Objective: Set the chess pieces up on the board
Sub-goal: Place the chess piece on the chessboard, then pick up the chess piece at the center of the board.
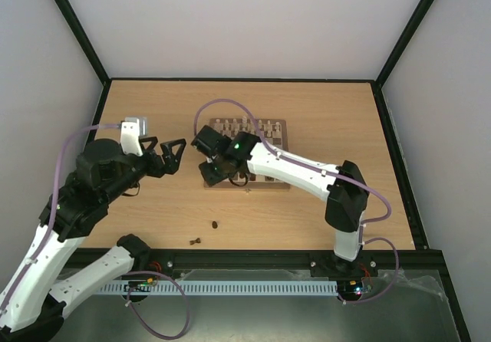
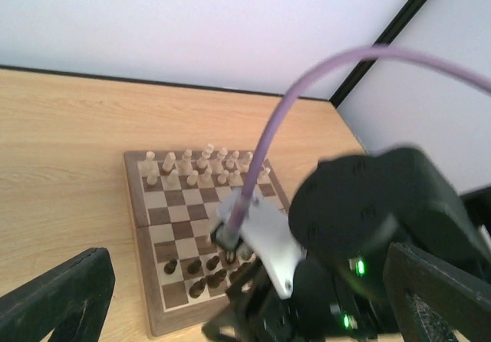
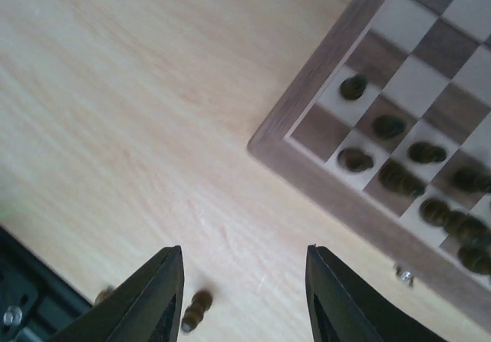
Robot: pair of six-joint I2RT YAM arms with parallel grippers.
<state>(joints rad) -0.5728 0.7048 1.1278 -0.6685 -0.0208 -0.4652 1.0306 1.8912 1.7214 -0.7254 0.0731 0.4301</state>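
Both empty — left tool (image 1: 166,152) spread wide, right tool (image 3: 244,302) partly parted.

On the board (image 2: 180,225), cream pieces (image 2: 201,166) fill the far rows, dark pieces (image 2: 196,268) stand nearer.

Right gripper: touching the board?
Apart. The right wrist view shows a strip of bare tabletop between the right gripper and the board.

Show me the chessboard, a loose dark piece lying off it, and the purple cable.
board (image 2: 181,221), left wrist view, an empty middle square.
loose dark piece (image 3: 196,309), right wrist view, the middle of its body.
purple cable (image 2: 376,52), left wrist view, the top of its arc.
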